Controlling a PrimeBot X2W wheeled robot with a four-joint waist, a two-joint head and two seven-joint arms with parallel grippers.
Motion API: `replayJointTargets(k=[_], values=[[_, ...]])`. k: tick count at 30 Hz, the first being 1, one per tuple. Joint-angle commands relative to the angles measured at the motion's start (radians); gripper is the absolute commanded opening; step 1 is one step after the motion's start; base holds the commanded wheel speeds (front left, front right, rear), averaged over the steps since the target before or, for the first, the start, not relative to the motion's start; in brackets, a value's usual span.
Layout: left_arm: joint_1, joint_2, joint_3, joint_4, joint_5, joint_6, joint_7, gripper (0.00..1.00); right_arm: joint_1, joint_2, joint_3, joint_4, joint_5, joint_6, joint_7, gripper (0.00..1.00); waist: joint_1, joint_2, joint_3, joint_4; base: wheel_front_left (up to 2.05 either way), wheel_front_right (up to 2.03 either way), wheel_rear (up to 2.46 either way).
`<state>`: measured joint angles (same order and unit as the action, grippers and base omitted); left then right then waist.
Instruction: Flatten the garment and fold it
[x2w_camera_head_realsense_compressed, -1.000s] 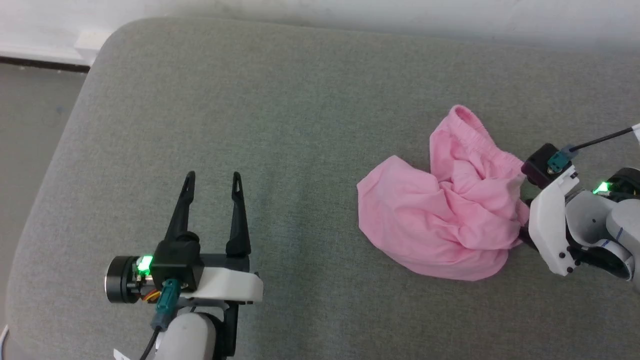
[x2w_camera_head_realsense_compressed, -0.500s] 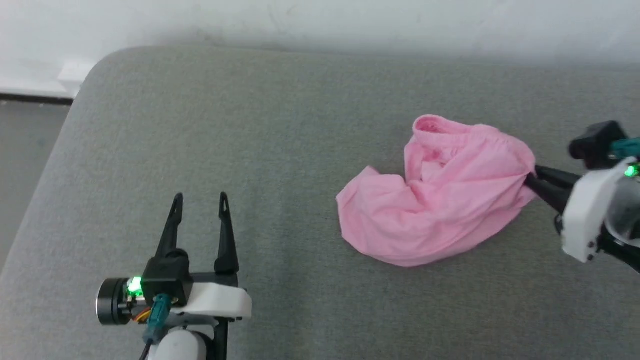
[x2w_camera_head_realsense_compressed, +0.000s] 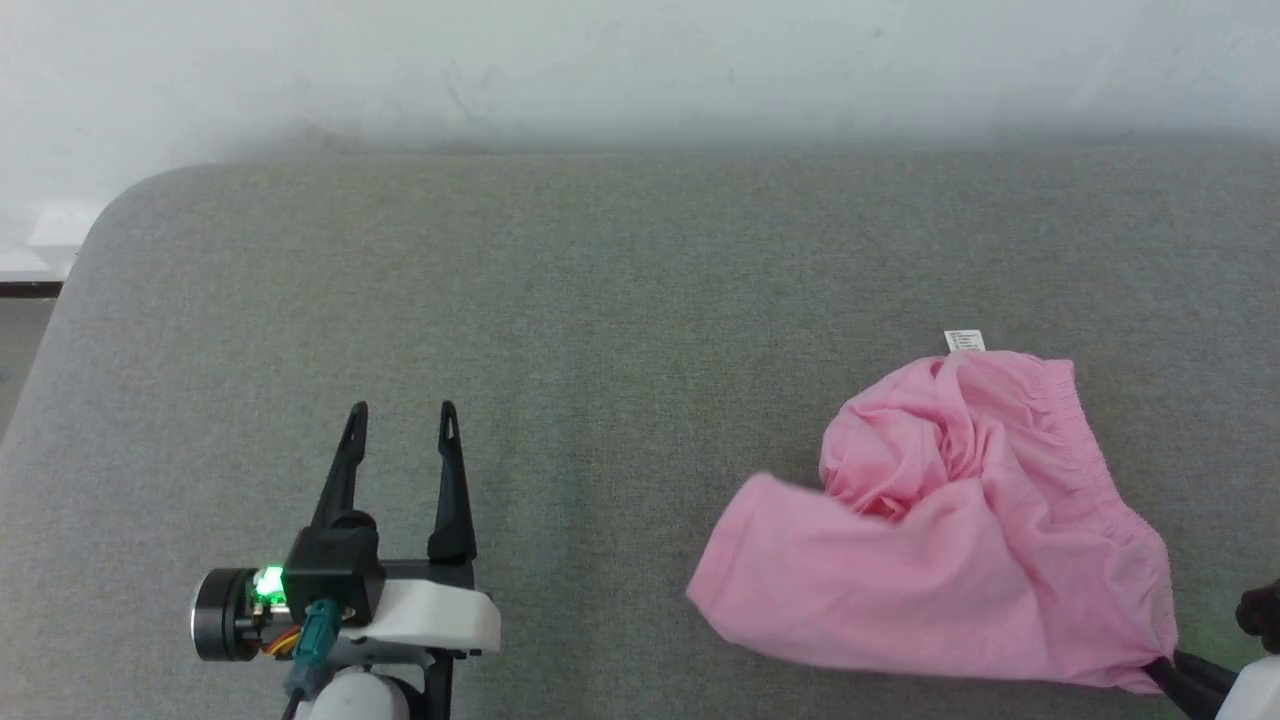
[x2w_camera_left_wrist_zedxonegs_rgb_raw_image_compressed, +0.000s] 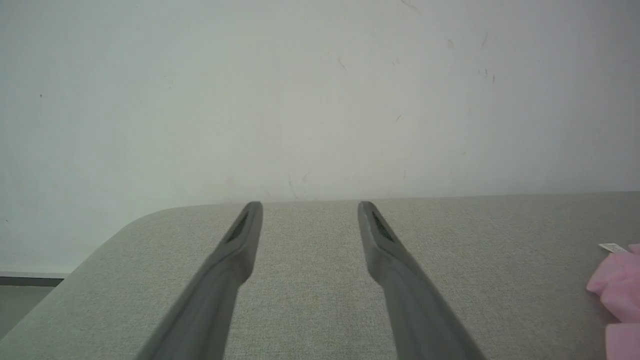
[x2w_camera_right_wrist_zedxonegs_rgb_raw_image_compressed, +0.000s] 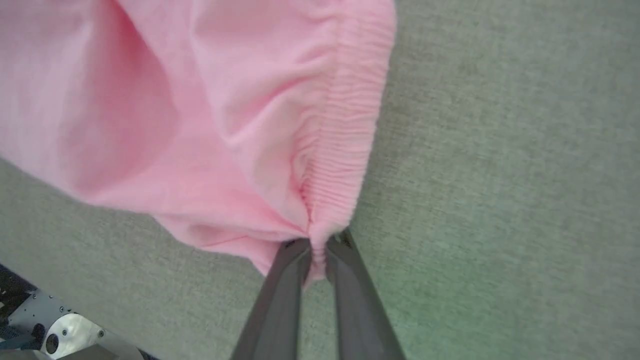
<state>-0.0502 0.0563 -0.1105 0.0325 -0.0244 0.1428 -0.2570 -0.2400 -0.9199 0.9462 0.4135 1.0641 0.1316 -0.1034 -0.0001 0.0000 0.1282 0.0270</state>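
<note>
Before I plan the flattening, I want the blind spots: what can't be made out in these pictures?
- Right gripper, shut on the garment at its waistband: the head view's lower right corner cuts off its body.
- How the legs lie: head view, hidden in the garment's own bunched folds.
- White label: head view, print too small to read.
- Left wrist view: the right edge cuts off most of the garment.
</note>
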Motion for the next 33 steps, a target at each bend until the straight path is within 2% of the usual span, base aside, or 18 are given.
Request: replayJointTargets(k=[1,3,4,5,8,11,15,19,23,28,33], values=[[0.001,0.001,0.004,0.005,0.012,-0.004,-0.005,1.00,0.020,0.039,-0.019,0.029,-0.016,-0.001,-0.010,0.00,0.0001,0.0000,-0.001,-0.003,0.00,0.00,0.00],[-0.001,0.003,0.004,0.007,0.013,-0.006,-0.005,1.00,0.029,0.059,-0.038,0.046,-0.029,-0.001,-0.026,0.00,0.0001,0.0000,-0.002,-0.005,0.00,0.00,0.00],[-0.004,0.006,0.005,0.009,0.014,-0.008,-0.005,1.00,0.035,0.080,-0.061,0.057,-0.037,-0.001,-0.045,0.18,0.0001,0.0000,-0.005,-0.008,0.00,0.00,0.00],[-0.008,0.010,0.004,0.011,0.015,-0.011,-0.005,1.00,0.038,0.097,-0.086,0.061,-0.045,-0.001,-0.066,0.98,0.0001,0.0000,-0.008,-0.011,0.00,0.00,0.00],[-0.031,0.025,0.002,0.017,0.018,-0.026,-0.005,1.00,0.035,0.116,-0.171,0.059,-0.105,-0.001,-0.118,1.00,0.0001,0.0000,-0.022,-0.014,0.00,0.00,0.00],[-0.070,0.050,0.003,0.021,0.018,-0.049,-0.005,1.00,0.045,0.128,-0.286,0.006,-0.156,-0.001,-0.146,1.00,0.0001,0.0000,-0.035,-0.012,0.00,0.00,0.00],[-0.150,0.096,-0.010,0.041,0.021,-0.103,-0.005,1.00,0.080,0.155,-0.487,-0.088,-0.274,-0.001,-0.157,1.00,0.0001,0.0000,-0.046,-0.007,0.00,0.00,0.00],[-0.255,0.127,-0.035,0.070,0.009,-0.177,-0.005,1.00,0.157,0.261,-0.716,-0.211,-0.426,-0.001,-0.158,1.00,0.0001,0.0000,-0.050,0.004,0.00,0.00,0.00],[-0.351,0.149,-0.086,0.138,0.001,-0.235,0.001,1.00,0.249,0.388,-0.871,-0.349,-0.554,-0.001,-0.158,1.00,0.0001,0.0000,-0.049,0.007,0.00,0.00,0.00],[-0.488,0.165,-0.254,0.215,-0.065,-0.272,0.133,1.00,0.298,0.540,-0.989,-0.475,-0.696,-0.001,-0.158,1.00,0.0001,0.0000,-0.030,0.000,0.00,0.00,0.00],[-0.657,0.240,-0.598,0.242,-0.280,-0.273,0.331,1.00,0.295,0.657,-1.038,-0.544,-0.821,-0.001,-0.158,1.00,0.0001,0.0000,0.002,-0.017,0.00,0.00,0.00]])
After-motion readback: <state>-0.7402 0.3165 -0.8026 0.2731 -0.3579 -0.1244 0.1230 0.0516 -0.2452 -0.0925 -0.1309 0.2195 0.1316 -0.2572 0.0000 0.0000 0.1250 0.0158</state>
